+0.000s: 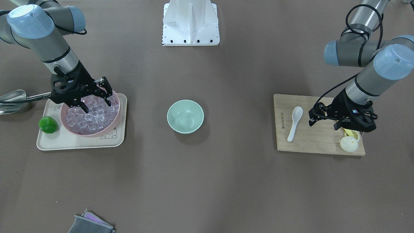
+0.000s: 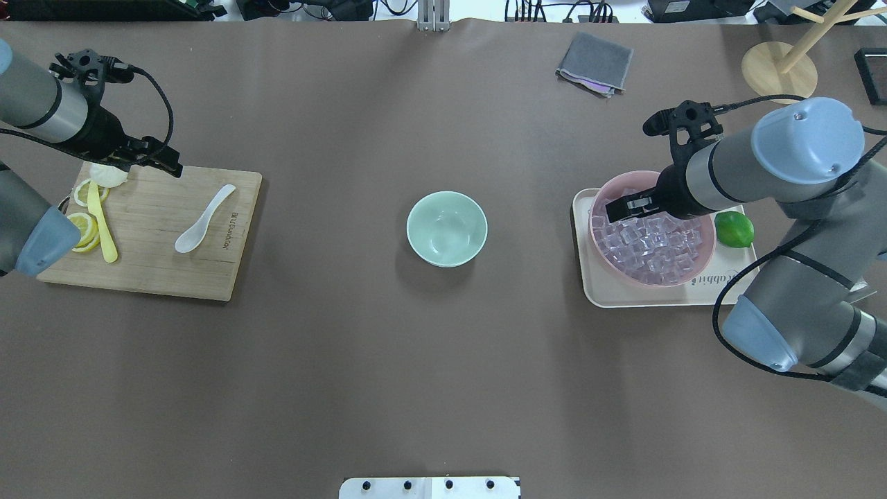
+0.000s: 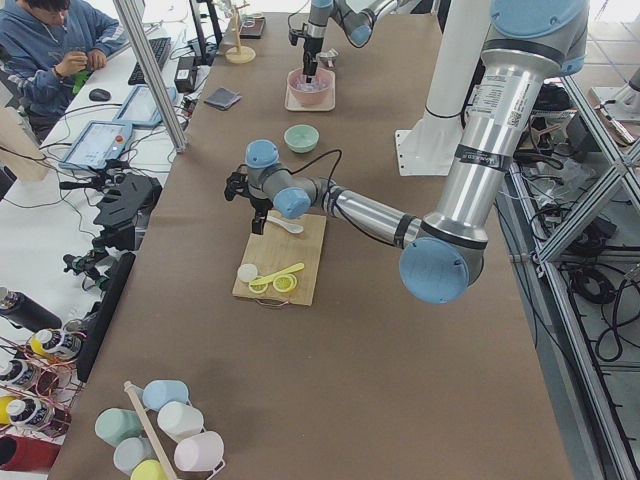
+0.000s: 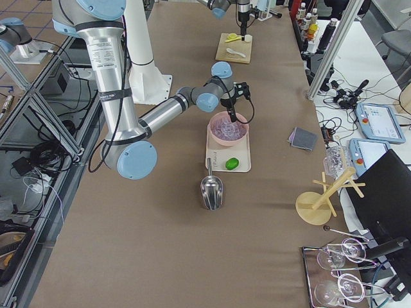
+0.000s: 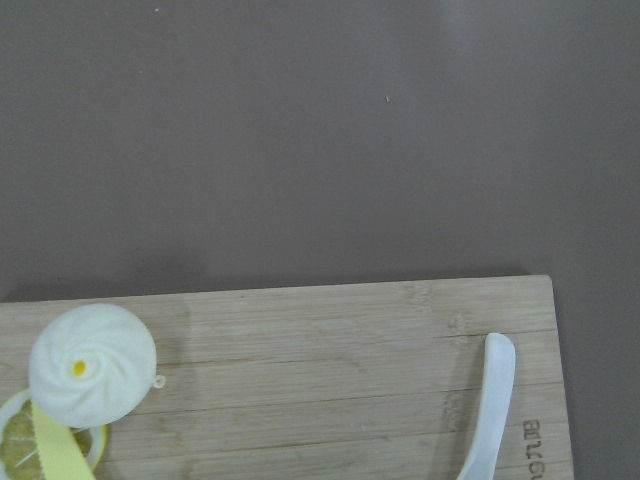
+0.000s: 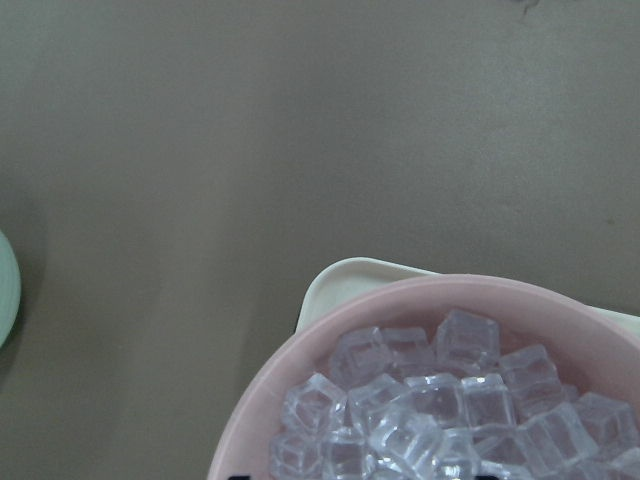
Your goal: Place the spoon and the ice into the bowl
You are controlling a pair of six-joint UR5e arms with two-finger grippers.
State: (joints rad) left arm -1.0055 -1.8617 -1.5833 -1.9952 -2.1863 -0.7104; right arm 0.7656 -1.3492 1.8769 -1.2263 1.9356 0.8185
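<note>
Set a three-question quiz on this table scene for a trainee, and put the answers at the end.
1. True or false: the small round pale mint-green bowl has nothing in it.
2. The small white translucent soup spoon lies on: A) the wooden cutting board; B) the cream tray; C) the bare table.
3. Fill in: the right gripper hangs over the large pink bowl, which is full of clear glassy cubes of ____.
Key: 1 true; 2 A; 3 ice.
</note>
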